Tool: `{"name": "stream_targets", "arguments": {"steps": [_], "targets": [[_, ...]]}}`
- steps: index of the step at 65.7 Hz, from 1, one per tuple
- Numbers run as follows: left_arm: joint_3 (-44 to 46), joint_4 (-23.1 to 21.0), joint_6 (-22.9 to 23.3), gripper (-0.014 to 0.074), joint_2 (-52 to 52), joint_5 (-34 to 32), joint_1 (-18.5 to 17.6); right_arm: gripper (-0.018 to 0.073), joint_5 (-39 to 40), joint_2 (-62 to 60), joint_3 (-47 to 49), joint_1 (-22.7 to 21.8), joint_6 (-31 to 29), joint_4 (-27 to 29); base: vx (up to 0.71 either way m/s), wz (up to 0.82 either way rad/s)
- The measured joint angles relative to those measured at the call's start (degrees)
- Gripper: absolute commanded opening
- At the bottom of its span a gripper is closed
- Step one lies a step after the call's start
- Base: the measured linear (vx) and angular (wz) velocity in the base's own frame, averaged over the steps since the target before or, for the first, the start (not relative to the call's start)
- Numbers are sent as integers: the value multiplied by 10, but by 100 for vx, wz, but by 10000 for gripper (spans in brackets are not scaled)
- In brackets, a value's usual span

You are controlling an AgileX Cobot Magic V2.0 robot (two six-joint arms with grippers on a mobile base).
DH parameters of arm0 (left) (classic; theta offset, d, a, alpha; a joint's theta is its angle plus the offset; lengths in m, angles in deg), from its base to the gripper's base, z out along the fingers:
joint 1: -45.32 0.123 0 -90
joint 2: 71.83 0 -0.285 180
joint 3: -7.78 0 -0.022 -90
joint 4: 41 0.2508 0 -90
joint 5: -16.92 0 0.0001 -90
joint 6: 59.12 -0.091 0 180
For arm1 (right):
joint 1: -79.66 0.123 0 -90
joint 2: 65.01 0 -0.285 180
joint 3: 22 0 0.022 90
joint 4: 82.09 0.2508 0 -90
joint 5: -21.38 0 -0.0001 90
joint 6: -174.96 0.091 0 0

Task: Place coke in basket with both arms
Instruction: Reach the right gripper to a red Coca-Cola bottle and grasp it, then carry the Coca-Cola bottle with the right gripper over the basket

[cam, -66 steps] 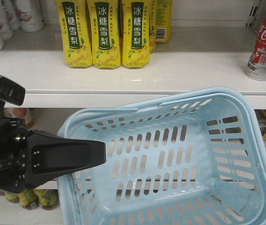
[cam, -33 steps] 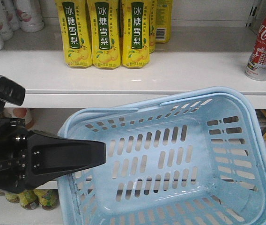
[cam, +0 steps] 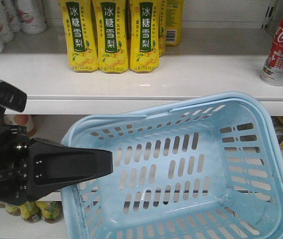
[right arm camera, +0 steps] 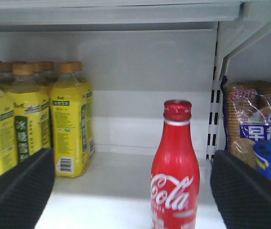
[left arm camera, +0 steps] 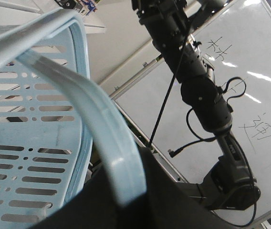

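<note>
Coke (right arm camera: pixel 175 174) stands upright on the white shelf (right arm camera: pixel 126 191), just ahead of the right gripper (right arm camera: pixel 132 191). It sits in the gap between the two spread fingers (right arm camera: pixel 16 191), a little nearer the right one and touching neither. Left of that gripper stand yellow bottles (right arm camera: pixel 71 124); to its right, past a slotted upright, lie biscuit packs (right arm camera: pixel 255 129).

In the front view the left gripper (cam: pixel 104 167) comes in from the left edge as a black wedge, its tip lying over the near left rim of the basket (cam: pixel 191 164). The wrist view shows a pale blue strip of the basket running into its dark jaws, which are pinched on it. The basket extends rightward from this gripper, tilted with its open side toward the camera, nothing inside it. The shelf runs above and beyond the gripper, yellow bottles up and slightly right of it, and the coke far to its right, just above and beyond the basket's far rim.
</note>
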Motion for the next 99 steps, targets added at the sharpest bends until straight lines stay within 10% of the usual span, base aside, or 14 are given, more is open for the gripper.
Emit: {"name": "stream_targets", "arguments": {"steps": [44, 53, 67, 99], "targets": [[0, 0, 0, -6, 0, 0, 0, 575, -12, 227, 152, -58, 11, -8, 0, 0], [0, 0, 0, -6, 0, 0, 0, 449, -9, 252, 169, -58, 9, -10, 0, 0], [0, 0, 0, -6, 0, 0, 0, -14, 5, 258, 176, -58, 4, -35, 0, 0], [0, 0, 0, -6, 0, 0, 0, -6, -205, 76, 174, -58, -15, -25, 0, 0]]}}
